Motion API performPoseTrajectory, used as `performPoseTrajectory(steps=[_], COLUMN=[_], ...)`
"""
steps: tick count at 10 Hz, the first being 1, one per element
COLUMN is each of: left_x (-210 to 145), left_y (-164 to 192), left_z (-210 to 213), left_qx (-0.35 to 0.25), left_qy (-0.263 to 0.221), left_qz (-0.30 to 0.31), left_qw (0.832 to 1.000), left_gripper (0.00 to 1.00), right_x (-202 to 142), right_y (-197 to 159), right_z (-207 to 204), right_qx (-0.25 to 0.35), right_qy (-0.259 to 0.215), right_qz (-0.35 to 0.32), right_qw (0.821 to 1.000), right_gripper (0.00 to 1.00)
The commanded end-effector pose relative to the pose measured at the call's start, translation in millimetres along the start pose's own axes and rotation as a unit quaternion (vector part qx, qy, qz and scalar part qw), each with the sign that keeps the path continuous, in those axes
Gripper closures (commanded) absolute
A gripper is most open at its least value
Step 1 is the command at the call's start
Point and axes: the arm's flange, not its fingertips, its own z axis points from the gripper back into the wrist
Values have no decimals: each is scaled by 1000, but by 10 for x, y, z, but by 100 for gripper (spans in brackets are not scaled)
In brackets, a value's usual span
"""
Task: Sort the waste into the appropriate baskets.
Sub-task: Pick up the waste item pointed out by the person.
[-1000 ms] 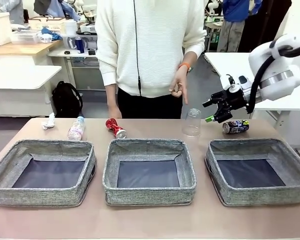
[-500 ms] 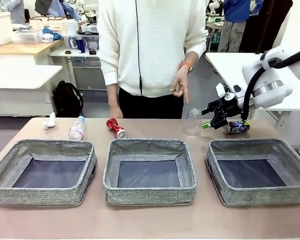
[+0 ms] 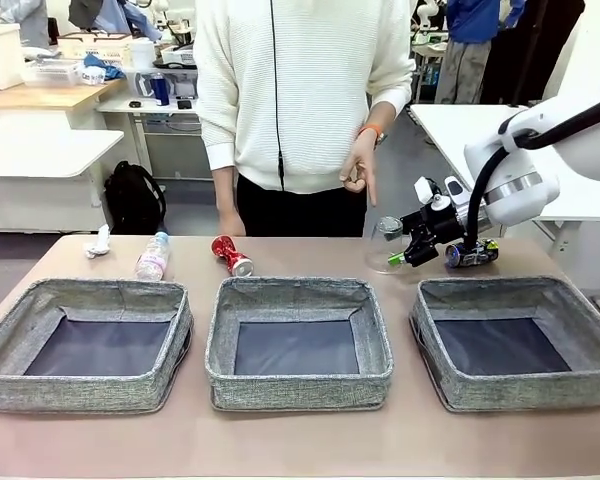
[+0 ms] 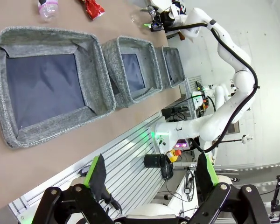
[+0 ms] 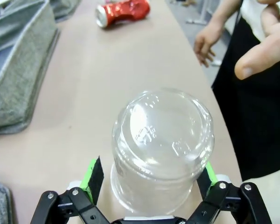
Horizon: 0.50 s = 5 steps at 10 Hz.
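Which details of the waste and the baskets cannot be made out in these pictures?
Front view: black can, partly behind the right arm; its print is too small to read.
Left wrist view: small bottle, cut off by the top edge; in the front view its label is too small.
Right wrist view: clear plastic cup, lower rim hidden behind the right gripper.
Front view: baskets, front strip of each floor hidden by the near wall.

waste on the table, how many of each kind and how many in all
cans: 2 (crushed red can, crushed black can)
clear plastic: 2 (small clear bottle with pink label, clear plastic container)
paper: 1 (crumpled white paper)
total: 5
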Motion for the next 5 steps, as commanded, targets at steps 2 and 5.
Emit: performPoseTrajectory(steps=[2, 5], left_x=[8, 8], left_y=[-23, -23], left_z=[-6, -6], left_qx=[-8, -8], left_qy=[-5, -5], left_qz=[-11, -11], left_qw=[1000, 1000], left_gripper=[0, 0], right_x=[21, -5], right_y=[-121, -112], right_z=[-23, -47], right_qx=[-16, -9], right_qy=[-56, -72], right_qz=[-56, -75], right_qw=[997, 995], right_gripper=[0, 0])
